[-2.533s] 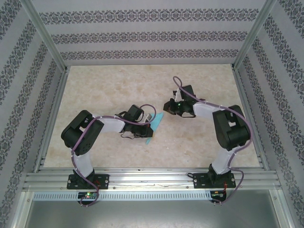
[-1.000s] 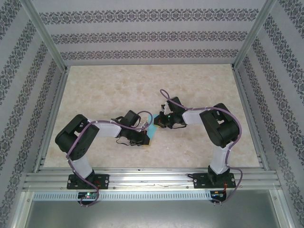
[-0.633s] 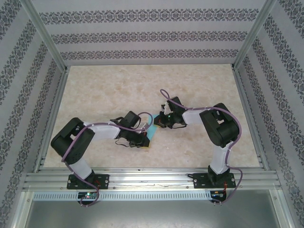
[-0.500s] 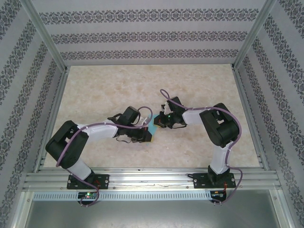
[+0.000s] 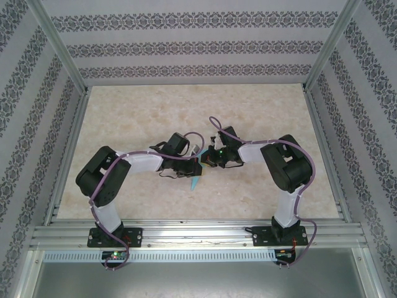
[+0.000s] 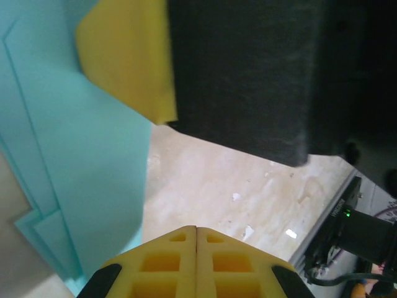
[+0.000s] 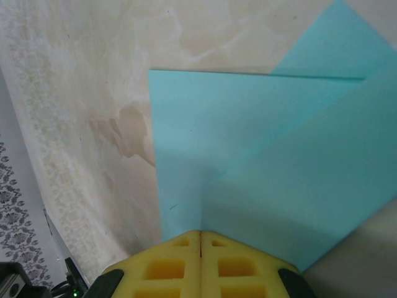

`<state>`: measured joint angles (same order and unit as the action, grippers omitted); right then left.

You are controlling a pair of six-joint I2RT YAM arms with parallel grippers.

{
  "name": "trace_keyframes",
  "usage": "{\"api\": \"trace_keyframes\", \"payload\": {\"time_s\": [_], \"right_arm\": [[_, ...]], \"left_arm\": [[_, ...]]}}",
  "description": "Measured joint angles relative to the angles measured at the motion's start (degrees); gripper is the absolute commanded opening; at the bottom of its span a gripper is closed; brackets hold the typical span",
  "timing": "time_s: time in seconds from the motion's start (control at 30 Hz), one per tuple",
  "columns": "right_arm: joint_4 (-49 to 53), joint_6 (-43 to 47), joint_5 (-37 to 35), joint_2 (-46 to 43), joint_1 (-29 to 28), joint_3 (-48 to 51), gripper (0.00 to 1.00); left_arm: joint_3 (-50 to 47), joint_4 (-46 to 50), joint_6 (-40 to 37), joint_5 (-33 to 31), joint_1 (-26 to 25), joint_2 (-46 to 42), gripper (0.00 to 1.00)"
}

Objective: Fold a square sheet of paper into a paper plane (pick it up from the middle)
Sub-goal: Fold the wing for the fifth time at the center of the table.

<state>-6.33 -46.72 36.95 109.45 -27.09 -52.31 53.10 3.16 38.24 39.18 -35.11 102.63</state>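
Beside the paper (image 7: 260, 155), left end effector (image 6: 196, 234) and right end effector (image 7: 200, 237) sit closed.

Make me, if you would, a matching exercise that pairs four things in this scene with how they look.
Things:
1 paper
2 table
3 wall
4 left gripper

Looks:
a patterned stripes
b yellow fingers, shut
c turquoise
d beige, marbled

Pairs: 1-c; 2-d; 3-a; 4-b
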Motion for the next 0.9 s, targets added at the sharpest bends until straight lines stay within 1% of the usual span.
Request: {"api": "trace_keyframes", "payload": {"time_s": [0.17,0.37,0.5,0.63,0.8,0.9], "right_arm": [[0.04,-0.07,0.02,0.00,0.00,-0.11,0.03],[1.20,0.17,-0.35,-0.20,0.00,-0.76,0.06],[2.47,0.59,-2.60,-2.40,0.70,-0.76,0.06],[2.49,1.68,-3.21,-4.81,0.55,-0.76,0.05],[2.08,2.05,-3.30,-2.84,-1.55,-0.76,0.03],[1.22,1.84,-2.27,-0.48,-0.74,-0.72,0.03]], "left_arm": [[-1.68,-0.70,0.13,-2.21,0.00,1.97,0.00],[-3.45,-3.26,0.15,-2.14,0.33,1.70,0.00],[-4.87,-4.90,0.13,-2.14,0.33,1.07,0.00],[-5.18,-5.35,0.13,-2.16,0.33,0.92,0.00],[-5.07,-5.31,0.11,-2.16,0.33,0.92,0.00],[-5.07,-5.29,0.11,-2.16,0.33,0.92,0.00]]}}
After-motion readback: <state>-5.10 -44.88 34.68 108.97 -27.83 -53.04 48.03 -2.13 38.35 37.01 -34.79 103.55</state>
